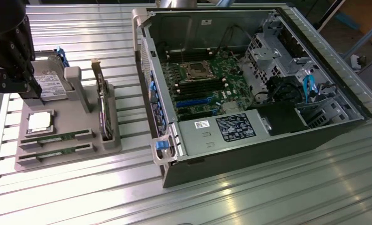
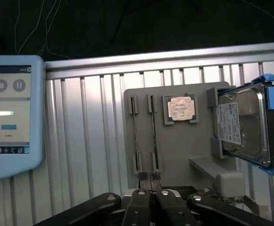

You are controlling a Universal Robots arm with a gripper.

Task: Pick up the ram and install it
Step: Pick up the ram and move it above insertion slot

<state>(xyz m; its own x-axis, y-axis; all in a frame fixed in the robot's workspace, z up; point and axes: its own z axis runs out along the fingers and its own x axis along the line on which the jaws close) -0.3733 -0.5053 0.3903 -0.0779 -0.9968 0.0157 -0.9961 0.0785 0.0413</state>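
Since the open computer case (image 1: 248,70) sits well clear of the grey parts tray (image 1: 73,161), the risk is local. The arm (image 1: 9,44) hangs pointing down over the tray. Its gripper (image 2: 151,181), pinched shut and empty, could strike the ram (image 1: 56,137) slotted in the tray beside the processor (image 1: 40,121), or take its twin (image 1: 54,153).

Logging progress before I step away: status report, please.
Fingers shut, empty, near the stick ends. Ram and twin both in the holder, neither held. Nothing over them.
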